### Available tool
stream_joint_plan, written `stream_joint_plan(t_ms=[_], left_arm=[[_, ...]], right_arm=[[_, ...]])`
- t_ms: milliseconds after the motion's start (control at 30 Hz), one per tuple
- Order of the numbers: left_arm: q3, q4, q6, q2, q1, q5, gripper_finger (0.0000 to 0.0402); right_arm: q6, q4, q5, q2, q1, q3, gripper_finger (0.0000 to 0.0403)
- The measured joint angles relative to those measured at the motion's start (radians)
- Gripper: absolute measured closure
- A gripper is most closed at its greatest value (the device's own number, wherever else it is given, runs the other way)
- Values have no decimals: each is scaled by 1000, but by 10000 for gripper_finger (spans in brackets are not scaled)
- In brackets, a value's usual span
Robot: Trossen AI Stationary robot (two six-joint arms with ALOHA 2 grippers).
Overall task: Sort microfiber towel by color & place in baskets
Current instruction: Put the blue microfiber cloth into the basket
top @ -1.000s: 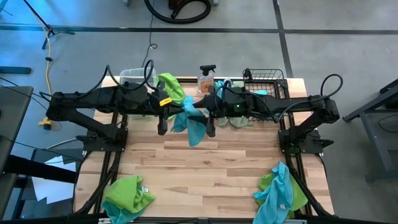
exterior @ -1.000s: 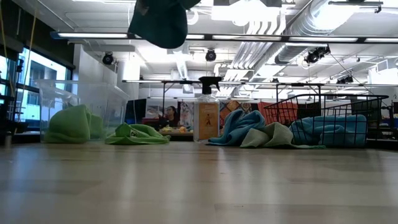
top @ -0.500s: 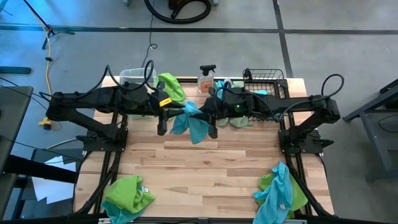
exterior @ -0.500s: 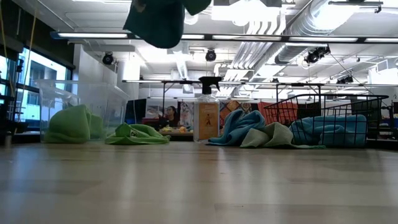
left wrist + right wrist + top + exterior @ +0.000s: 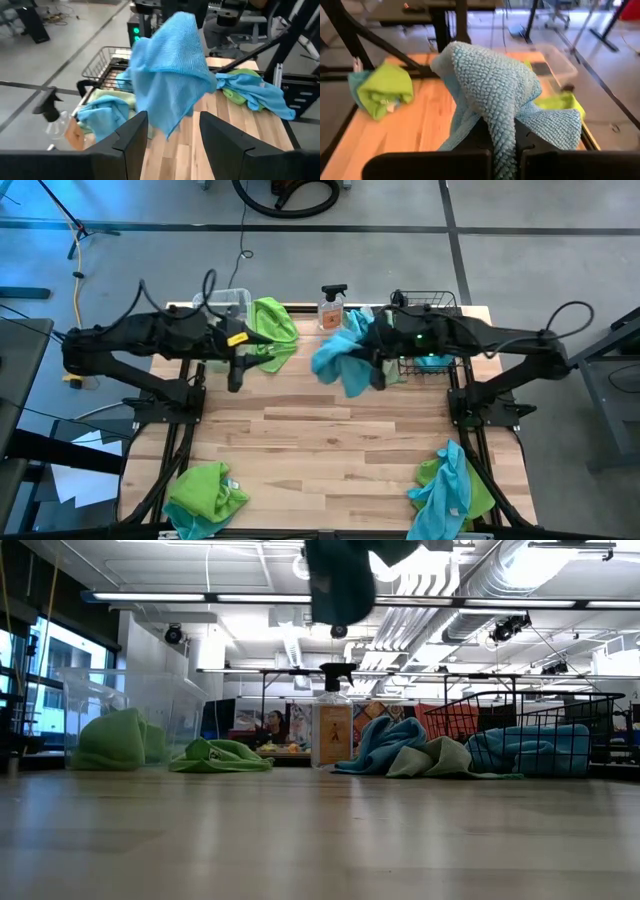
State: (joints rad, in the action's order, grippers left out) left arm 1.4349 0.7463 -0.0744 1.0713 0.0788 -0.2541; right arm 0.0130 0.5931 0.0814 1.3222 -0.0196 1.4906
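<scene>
My right gripper [image 5: 372, 362] fingers clamp blue towel [image 5: 340, 358] aloft near bench back edge, beside wire basket [image 5: 428, 308]. Left gripper [image 5: 236, 366] fingers apart, empty.

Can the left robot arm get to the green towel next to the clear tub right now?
Probably yes. The left gripper is open and empty, high above the level of the green towel by the clear tub, with nothing between them. The right gripper holds the blue towel farther away.

Both arms are showing as matte black jointed links, with black cables looping out above each one. The left arm [image 5: 150, 340] is wearing a yellow tag near its wrist. The right arm [image 5: 490, 340] is glowing with a small green light near its wrist.
</scene>
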Motion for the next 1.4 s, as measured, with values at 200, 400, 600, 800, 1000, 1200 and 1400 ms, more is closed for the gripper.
stream_joint_plan(t_ms=[200,400,600,800,1000,1200,1400], left_arm=[[0,10,22,-58,0,-43,233],[-74,-58,23,-130,0,-76,233],[-312,-248,-51,-266,0,-76,233],[-417,-341,-95,-354,0,-80,233],[-424,-350,-99,-381,0,-95,234],[-424,-349,-62,-381,0,-99,234],[-424,-349,-62,-381,0,-100,234]], right_arm=[[-91,269,64,-81,4,0,402],[-149,418,147,-153,35,0,402],[-199,481,211,-237,41,0,402],[-282,594,255,-306,41,0,403],[-365,676,357,-335,39,0,403],[-400,651,465,-314,-39,0,403],[-402,653,494,-270,-230,0,403]])
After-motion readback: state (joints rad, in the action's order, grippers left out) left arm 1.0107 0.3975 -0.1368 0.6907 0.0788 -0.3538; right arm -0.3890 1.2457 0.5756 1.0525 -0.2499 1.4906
